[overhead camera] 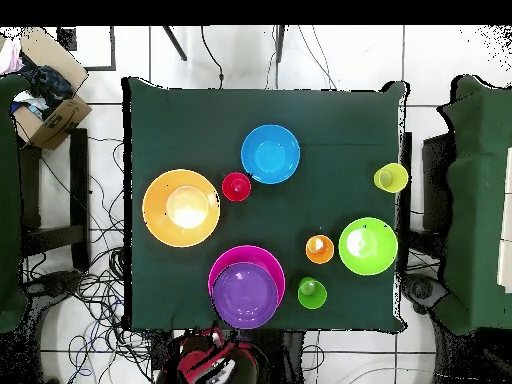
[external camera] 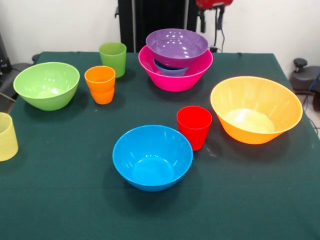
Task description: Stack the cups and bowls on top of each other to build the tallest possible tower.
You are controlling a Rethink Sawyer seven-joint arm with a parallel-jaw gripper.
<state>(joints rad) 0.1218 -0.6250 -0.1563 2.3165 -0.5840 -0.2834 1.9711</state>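
At the table's far side a purple bowl sits tilted on a small blue bowl inside the pink bowl; this is the only pile. Standing alone are the large blue bowl, orange bowl and lime green bowl. The red cup stands between the blue and orange bowls. The orange cup and green cup stand near the lime bowl, and the pale yellow cup is at the left edge. My gripper hangs open and empty behind the pile, off the table.
The table is covered in dark green cloth. Other tables draped in green flank it. A cardboard box sits on one side, and cables lie on the floor around the table.
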